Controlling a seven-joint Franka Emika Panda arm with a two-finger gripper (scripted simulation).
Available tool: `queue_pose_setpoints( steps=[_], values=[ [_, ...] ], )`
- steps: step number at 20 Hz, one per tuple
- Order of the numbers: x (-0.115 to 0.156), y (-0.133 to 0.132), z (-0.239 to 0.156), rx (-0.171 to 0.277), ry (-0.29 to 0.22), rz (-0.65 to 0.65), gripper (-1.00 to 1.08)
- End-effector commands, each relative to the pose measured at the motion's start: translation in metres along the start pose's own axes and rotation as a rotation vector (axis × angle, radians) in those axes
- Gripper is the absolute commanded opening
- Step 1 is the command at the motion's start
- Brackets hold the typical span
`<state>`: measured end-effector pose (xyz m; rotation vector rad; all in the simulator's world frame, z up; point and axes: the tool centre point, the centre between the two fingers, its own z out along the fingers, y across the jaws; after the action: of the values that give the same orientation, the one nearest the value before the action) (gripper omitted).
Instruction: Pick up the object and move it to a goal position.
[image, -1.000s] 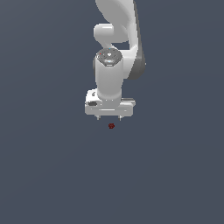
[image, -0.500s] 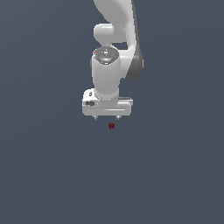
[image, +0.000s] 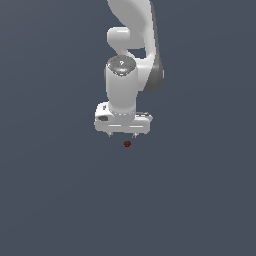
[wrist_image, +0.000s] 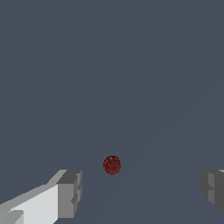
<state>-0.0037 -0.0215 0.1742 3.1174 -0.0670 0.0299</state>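
One tiny dark red roundish lump (image: 127, 144) (wrist_image: 112, 165) lay on the plain dark grey surface (image: 60, 200), just below the white tool (image: 122, 136). Tool fingers (wrist_image: 69, 194) stood wide apart, holding nothing; the wrist view showed the lump between them, untouched.

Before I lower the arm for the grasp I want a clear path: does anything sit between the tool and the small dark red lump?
Nothing visible does. The tool is open above the dark red lump, and the wrist view shows only bare grey surface around the lump between the fingers.
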Motion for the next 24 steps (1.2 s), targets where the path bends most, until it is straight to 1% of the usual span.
queue_pose_setpoints(
  steps=[1,8,24],
  values=[
    [-0.002,-0.001,0.004,0.002,-0.001,0.031,1.00],
    [-0.009,-0.006,0.021,0.011,-0.006,0.170,1.00],
    [-0.035,-0.016,0.071,0.021,-0.023,0.619,1.00]
  ],
)
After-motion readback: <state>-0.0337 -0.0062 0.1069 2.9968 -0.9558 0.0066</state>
